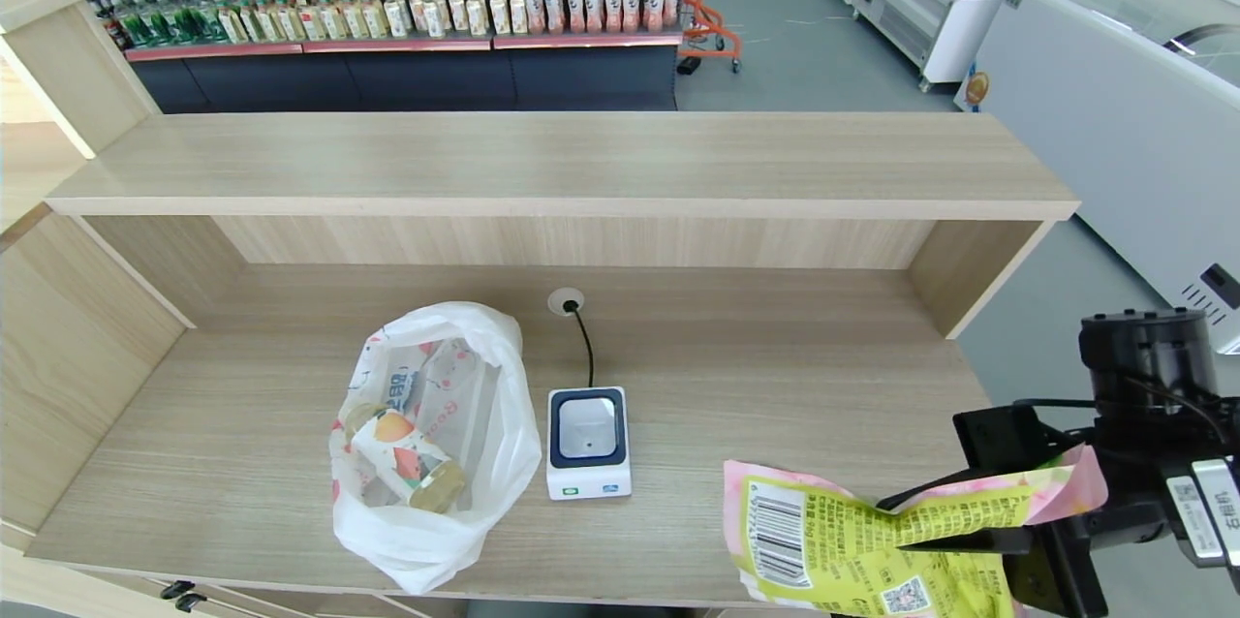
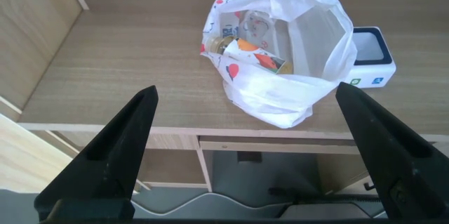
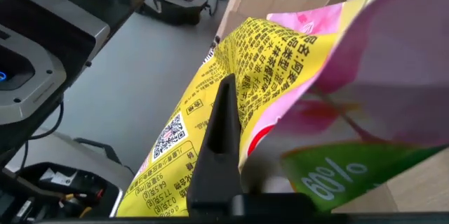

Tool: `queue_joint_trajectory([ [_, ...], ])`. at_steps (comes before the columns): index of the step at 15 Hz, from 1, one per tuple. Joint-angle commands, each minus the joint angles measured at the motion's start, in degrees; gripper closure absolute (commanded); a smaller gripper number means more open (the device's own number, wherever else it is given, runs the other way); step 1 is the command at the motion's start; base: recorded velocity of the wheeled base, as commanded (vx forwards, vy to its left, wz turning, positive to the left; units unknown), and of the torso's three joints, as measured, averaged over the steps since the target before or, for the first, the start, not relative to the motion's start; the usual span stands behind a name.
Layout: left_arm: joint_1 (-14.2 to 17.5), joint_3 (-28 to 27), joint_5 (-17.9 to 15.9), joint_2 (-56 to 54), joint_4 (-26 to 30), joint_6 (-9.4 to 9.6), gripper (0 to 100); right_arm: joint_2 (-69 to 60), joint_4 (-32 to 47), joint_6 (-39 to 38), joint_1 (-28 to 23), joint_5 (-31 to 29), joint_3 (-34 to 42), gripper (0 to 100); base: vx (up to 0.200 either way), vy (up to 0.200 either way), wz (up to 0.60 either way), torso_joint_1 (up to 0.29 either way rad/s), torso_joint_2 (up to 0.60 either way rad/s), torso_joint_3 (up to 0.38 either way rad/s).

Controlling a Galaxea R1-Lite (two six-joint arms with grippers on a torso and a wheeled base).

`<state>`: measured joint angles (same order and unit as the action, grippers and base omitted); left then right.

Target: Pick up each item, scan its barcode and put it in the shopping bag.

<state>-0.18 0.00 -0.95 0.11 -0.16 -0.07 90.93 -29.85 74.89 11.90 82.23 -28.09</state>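
Left gripper [image 2: 245,94], jaws spread wide and empty, hung over the near edge of the counter [image 1: 775,386] in front of the shopping bag [image 1: 431,444]. The bag's mouth gaped upward, apparently to receive goods, and packaged items lay inside. The scanner [image 1: 588,442] stood just beside the bag, window upward. Right gripper [image 1: 945,523] clamped the snack packet [image 1: 852,540] over the counter's right near corner. Its barcode faced up, so it was probably unscanned.
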Motion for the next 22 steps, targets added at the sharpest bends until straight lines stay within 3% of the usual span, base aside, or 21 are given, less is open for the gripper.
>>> queue_joint_trajectory([
  [1, 0.0, 0.0, 0.0, 0.0, 0.0, -0.01, 0, 1.2, 0.0, 0.4, 1.3, 0.0, 0.1, 100, 0.000, 0.000, 0.00, 0.000, 0.00, 0.000],
  [9, 0.0, 0.0, 0.0, 0.0, 0.0, -0.01, 0, 1.9, 0.1, 1.9, 6.2, -0.3, 0.3, 100, 0.000, 0.000, 0.00, 0.000, 0.00, 0.000],
  [22, 0.0, 0.0, 0.0, 0.0, 0.0, -0.01, 0, 0.5, 5.9, 6.6, 5.4, -1.3, 1.3, 100, 0.000, 0.000, 0.00, 0.000, 0.00, 0.000],
])
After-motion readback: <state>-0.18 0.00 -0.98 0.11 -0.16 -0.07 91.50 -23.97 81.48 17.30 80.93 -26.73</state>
